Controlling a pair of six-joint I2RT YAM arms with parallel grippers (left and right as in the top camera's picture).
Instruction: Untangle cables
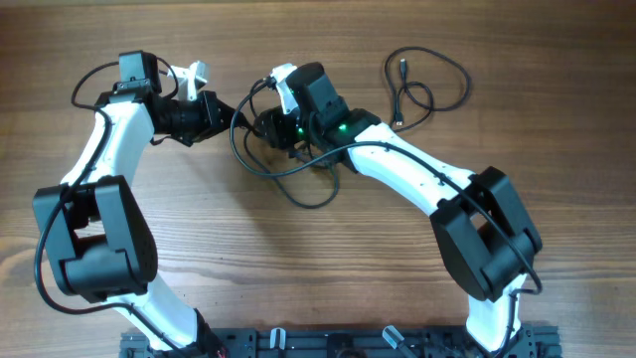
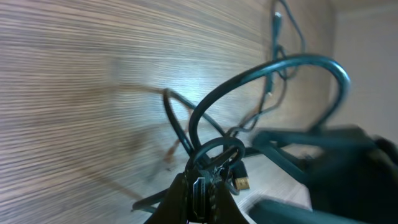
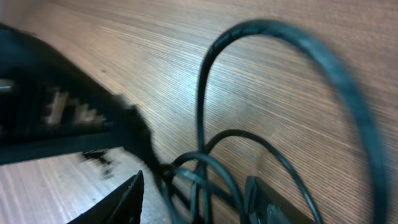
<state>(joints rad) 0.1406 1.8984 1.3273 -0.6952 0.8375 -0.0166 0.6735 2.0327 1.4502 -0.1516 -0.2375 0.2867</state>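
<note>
Cables: a tangled bunch of thin black cables (image 1: 295, 179) lies at the upper middle of the overhead frame, between the two gripper tips, with loops spreading down onto the wooden table (image 1: 298, 278).
Separate cord: one more thin black cord (image 1: 437, 91) lies in loose loops at the upper right of the overhead frame, well apart from the bunch and touched by neither arm.
Left gripper: the left gripper (image 2: 201, 182) sits at the bottom middle of its wrist view, fingers pressed together on a small loop of the cables; a tall arch of cable rises from the pinch toward the upper right.
Plug: a small plug with a gold tip (image 2: 241, 183) hangs just beside the left fingertips.
Right gripper: the right gripper (image 3: 194, 200) sits at the bottom of its wrist view, fingers (image 3: 129, 200) spread apart, several strands running through the gap; whether they touch a finger cannot be told.
Focus: both wrist views are blurred.
</note>
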